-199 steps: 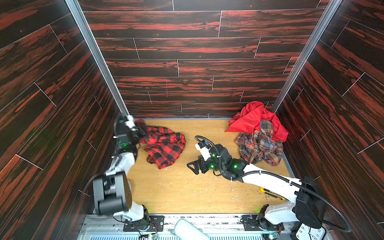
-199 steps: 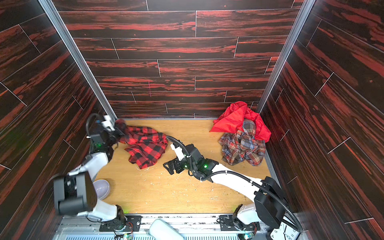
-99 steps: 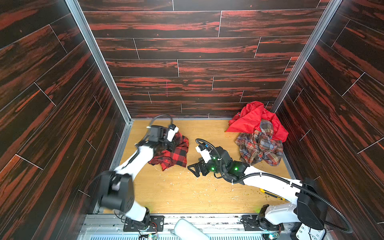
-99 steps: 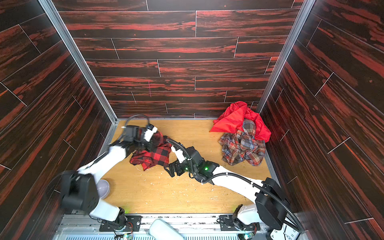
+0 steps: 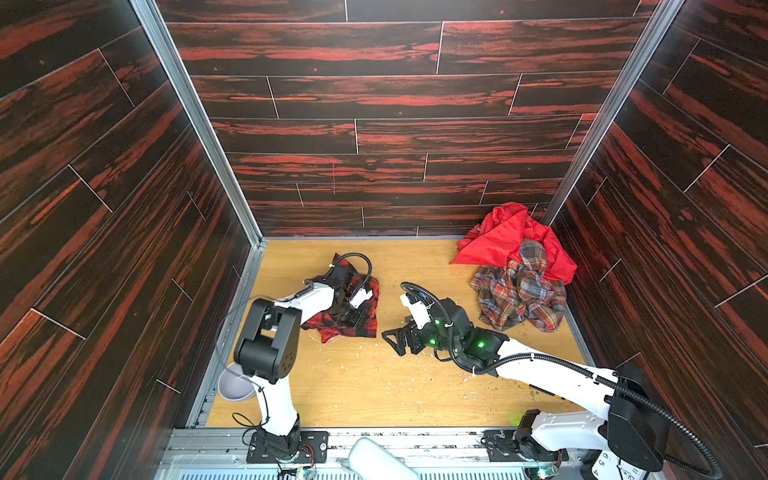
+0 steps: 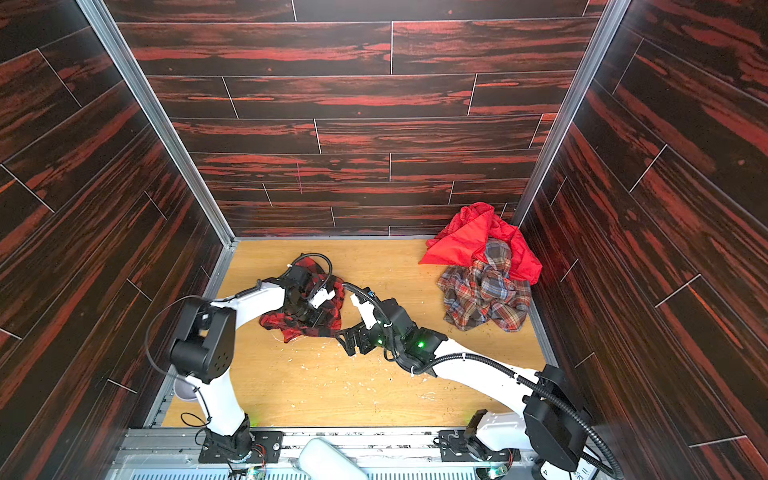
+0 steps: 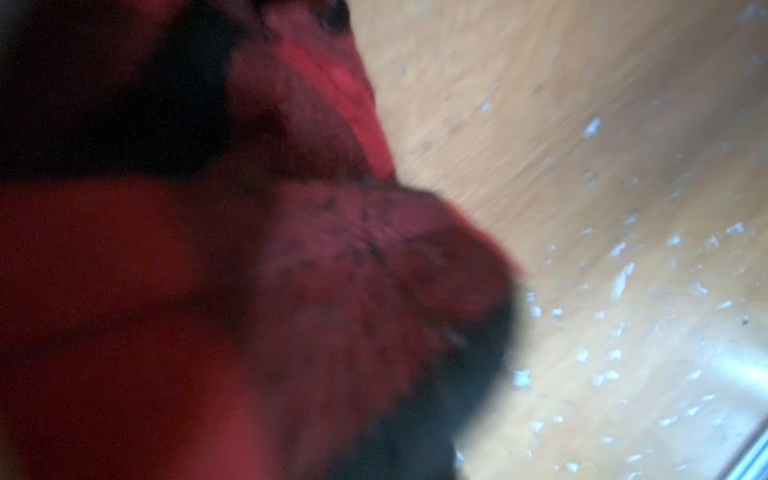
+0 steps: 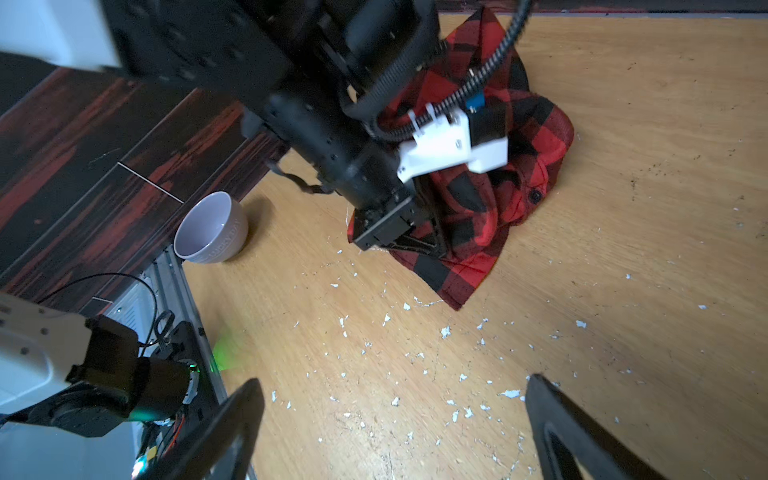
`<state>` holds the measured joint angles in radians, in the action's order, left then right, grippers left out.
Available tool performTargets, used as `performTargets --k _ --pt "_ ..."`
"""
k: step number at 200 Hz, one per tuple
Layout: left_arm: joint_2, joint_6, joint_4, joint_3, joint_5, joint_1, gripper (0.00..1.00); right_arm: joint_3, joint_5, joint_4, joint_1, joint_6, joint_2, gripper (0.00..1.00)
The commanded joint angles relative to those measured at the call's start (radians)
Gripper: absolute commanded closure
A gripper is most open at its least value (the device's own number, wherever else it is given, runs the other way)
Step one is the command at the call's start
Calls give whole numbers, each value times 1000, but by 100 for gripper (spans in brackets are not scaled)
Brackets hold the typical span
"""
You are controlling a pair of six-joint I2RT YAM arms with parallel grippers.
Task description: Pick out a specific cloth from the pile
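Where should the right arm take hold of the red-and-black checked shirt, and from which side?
Probably at the raised buttoned fold of the checked shirt, coming low from the side where the right gripper is. That fold stands up off the table, whereas the near corner lies flat, and the left gripper covers the other half.

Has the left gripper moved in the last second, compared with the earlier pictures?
Yes. The left gripper went from the left wall toward the pile; it is now over the cloth.
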<state>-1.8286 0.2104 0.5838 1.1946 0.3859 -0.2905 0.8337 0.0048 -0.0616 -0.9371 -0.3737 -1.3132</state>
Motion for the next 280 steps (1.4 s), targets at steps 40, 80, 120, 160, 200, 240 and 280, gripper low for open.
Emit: performTargets --k 40,80,120,160,200,240,280 --pt "345 -61 -76 -89 -33 -1 33 18 2 -7 -6 -5 -5 1" --pt "443 -226 -198 -179 -373 -1 26 21 14 -1 -5 -7 -2 1" --pt "171 -301 78 -16 -476 2 19 36 26 36 -3 18 6 1" --pt "-142 -380 147 245 -471 39 17 43 48 76 0 47 27 1" --pt "-420 -401 258 612 -564 108 16 72 73 133 24 85 52 1" --pt "-537 -380 343 827 -512 160 15 86 58 152 59 101 57 1" --pt "-401 -361 244 719 -536 168 6 99 37 153 91 110 56 1"
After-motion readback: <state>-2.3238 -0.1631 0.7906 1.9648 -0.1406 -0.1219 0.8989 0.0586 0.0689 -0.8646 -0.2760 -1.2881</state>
